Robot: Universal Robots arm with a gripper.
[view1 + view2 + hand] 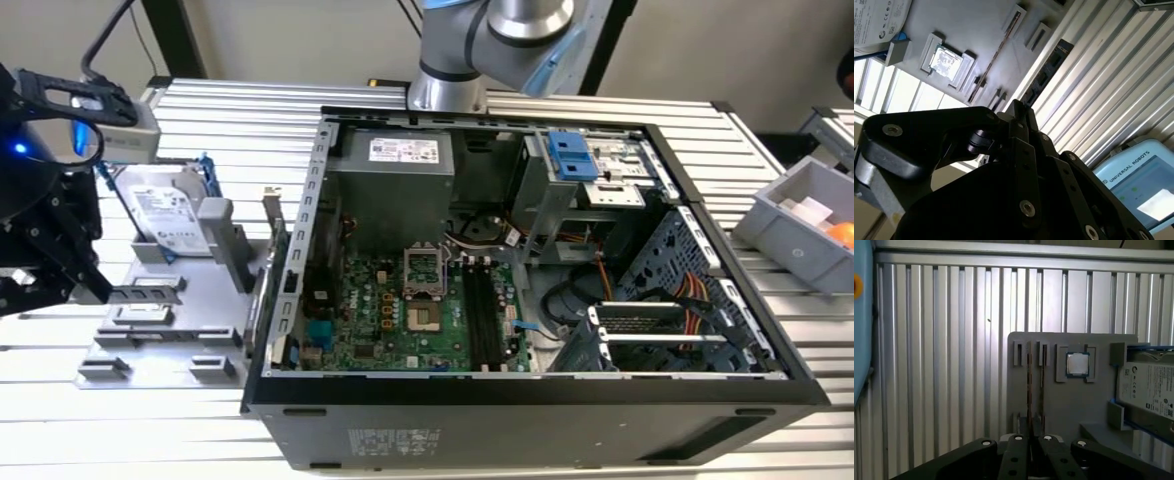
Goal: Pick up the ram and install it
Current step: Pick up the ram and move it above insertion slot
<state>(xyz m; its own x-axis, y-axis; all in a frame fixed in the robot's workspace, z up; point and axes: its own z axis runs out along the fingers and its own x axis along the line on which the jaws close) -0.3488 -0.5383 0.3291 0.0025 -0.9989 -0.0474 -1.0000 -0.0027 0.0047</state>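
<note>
While the black gripper hangs at the exterior view's left, over the left edge of a grey fixture plate, its jaws are closed on the ram. On that plate a hard drive in a blue frame leans at the far side. In both wrist views another ram stick stands on its thin edge in slotted grey holders on the plate. A small square processor chip sits in its own recess just beside that other stick, between it and the hard drive. In the first wrist view the held ram's edge runs straight away from the middle of the gripper, whose linkages cross the foreground. A blue-edged teach pendant lies on the slatted metal table, well apart from the plate. Right of the plate stands an open computer case. Its green motherboard is exposed, and long black memory slots run near to far beside the processor socket. The arm's silver base rises at the far side of the case. At the exterior view's right a grey bin holds something orange.
</note>
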